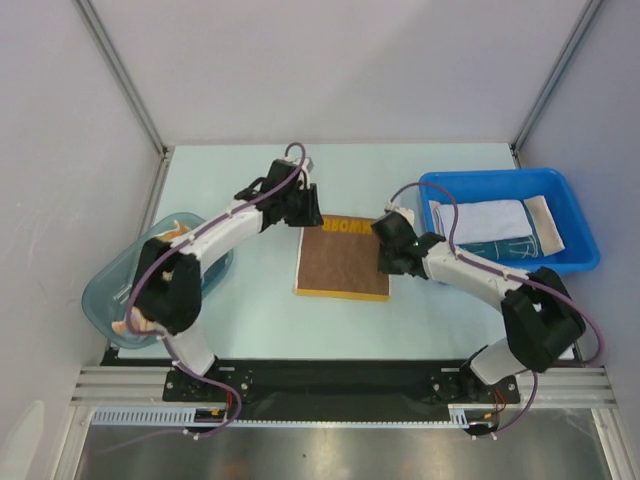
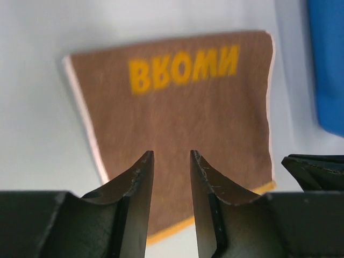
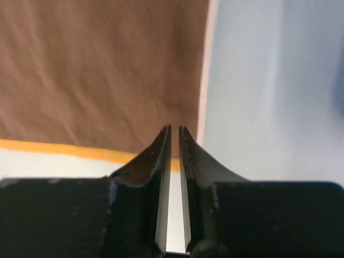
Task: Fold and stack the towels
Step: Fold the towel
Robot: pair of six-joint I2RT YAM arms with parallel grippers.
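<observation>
A brown towel point(image 1: 342, 258) with yellow lettering lies flat in the middle of the table, a yellow strip along its near edge. My left gripper point(image 1: 308, 214) hovers over its far left corner. In the left wrist view that gripper point(image 2: 172, 156) is open above the brown towel point(image 2: 183, 118), with nothing between its fingers. My right gripper point(image 1: 384, 252) is at the towel's right edge. Its jaws point(image 3: 174, 129) stand a narrow gap apart over the brown towel point(image 3: 102, 70), holding nothing. A white towel point(image 1: 482, 220), a teal one point(image 1: 505, 248) and a pale one point(image 1: 548, 226) lie in the blue bin.
The blue plastic bin point(image 1: 575, 262) stands at the right, close behind my right arm. A translucent teal tub point(image 1: 100, 300) sits at the left under my left arm, with orange cloth point(image 1: 178, 232) inside. Grey walls close off the table's far and side edges.
</observation>
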